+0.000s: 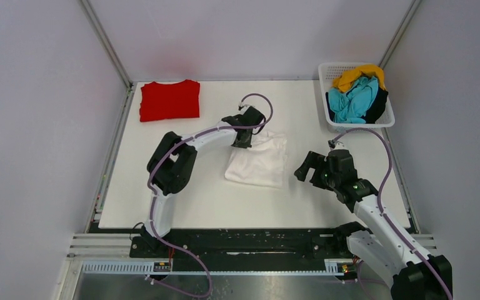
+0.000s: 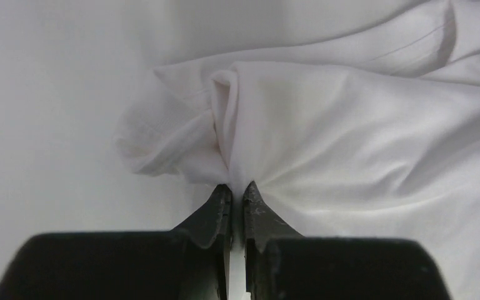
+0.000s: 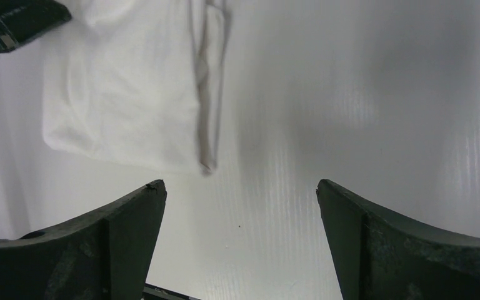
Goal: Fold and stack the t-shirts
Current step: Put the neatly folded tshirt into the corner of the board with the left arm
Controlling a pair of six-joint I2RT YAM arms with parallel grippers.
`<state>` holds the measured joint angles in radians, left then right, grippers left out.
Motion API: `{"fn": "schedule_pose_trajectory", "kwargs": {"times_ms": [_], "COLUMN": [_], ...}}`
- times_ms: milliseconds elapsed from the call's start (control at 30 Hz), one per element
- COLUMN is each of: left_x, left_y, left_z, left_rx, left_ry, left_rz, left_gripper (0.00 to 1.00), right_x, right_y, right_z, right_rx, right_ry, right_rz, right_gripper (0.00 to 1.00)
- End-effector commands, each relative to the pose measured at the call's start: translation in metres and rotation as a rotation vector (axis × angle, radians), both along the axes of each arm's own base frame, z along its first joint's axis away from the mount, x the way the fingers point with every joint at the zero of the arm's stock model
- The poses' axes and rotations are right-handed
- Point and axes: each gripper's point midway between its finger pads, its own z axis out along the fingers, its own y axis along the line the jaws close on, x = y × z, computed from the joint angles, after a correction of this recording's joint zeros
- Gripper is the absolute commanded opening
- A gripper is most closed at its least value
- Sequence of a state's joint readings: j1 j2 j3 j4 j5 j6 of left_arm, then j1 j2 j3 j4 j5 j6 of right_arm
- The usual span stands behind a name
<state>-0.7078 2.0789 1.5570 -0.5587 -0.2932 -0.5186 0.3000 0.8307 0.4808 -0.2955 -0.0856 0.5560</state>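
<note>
Just near and right of the white t-shirt (image 1: 259, 161): the right gripper (image 1: 307, 167) is held clear of the cloth, its jaws spread wide with nothing between them. Only bare table (image 1: 162, 187) is framed between its fingers in the wrist view.
White t-shirt: it is laid on the table, folded to a rough rectangle. A layered edge is seen on the side toward the right gripper, and the far-left corner is bunched.
At the far-left corner of the white t-shirt: the left gripper (image 1: 245, 139) is clamped on a pinch of the cloth, its jaws nearly meeting. Puckers are drawn in toward the pinch.
Far and left of the white t-shirt: the red t-shirt (image 1: 169, 100) is laid folded flat, well apart from it.
Far and right of the white t-shirt: a white lattice basket (image 1: 337, 64) is seen, with the yellow t-shirt (image 1: 359, 76), the teal t-shirt (image 1: 353, 100) and the black t-shirt (image 1: 381, 103) heaped in it unfolded.
Step in hand: the folding of the white t-shirt is judged to be nearly done, with its transfer onto the red t-shirt not yet made.
Next move: the white t-shirt is likely to be carried onto the red t-shirt by the left gripper alone. A lift by one pinch alone could let the folds fall open, but a grasp by the right gripper on the layered edge would probably not be called for.
</note>
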Motion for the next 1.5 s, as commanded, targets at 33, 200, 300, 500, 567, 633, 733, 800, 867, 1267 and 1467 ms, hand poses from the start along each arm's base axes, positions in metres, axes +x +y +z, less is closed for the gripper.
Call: {"fn": "schedule_pose_trajectory", "kwargs": {"times_ms": [33, 200, 300, 500, 567, 633, 733, 800, 867, 1267, 1467], "left_x": [0.070, 0.120, 0.141, 0.178, 0.190, 0.200, 0.213, 0.219, 0.226, 0.258, 0.269], "left_y": [0.064, 0.101, 0.128, 0.170, 0.183, 0.194, 0.210, 0.224, 0.228, 0.247, 0.263], "left_z": [0.087, 0.121, 0.141, 0.175, 0.183, 0.188, 0.194, 0.203, 0.210, 0.258, 0.258], "left_rx": [0.380, 0.540, 0.650, 0.724, 0.721, 0.709, 0.688, 0.675, 0.620, 0.450, 0.423], "left_ry": [-0.335, -0.428, -0.491, -0.586, -0.591, -0.585, -0.589, -0.612, -0.638, -0.768, -0.775], "left_rz": [0.013, 0.025, 0.080, 0.093, 0.093, 0.069, 0.038, 0.069, 0.063, 0.134, 0.167], "left_gripper": [0.00, 0.00, 0.00, 0.00, 0.00, 0.00, 0.00, 0.00, 0.00, 0.00, 0.00], "right_x": [0.003, 0.005, 0.007, 0.010, 0.011, 0.011, 0.012, 0.012, 0.013, 0.013, 0.014], "right_y": [-0.009, -0.013, -0.019, -0.025, -0.025, -0.026, -0.027, -0.027, -0.026, -0.027, -0.027], "right_z": [0.003, 0.001, -0.003, -0.003, -0.005, -0.006, -0.009, -0.011, -0.011, -0.016, -0.017], "right_rx": [-0.041, -0.061, -0.094, -0.126, -0.132, -0.139, -0.149, -0.153, -0.157, -0.169, -0.172], "right_ry": [-0.034, -0.030, -0.027, -0.027, -0.022, -0.015, -0.005, 0.005, 0.011, 0.028, 0.036], "right_rz": [-0.024, -0.035, -0.057, -0.073, -0.073, -0.074, -0.074, -0.072, -0.070, -0.068, -0.069], "right_gripper": [0.99, 0.99, 0.99, 0.99, 0.99, 0.99, 0.99, 1.00, 1.00, 0.99, 1.00]}}
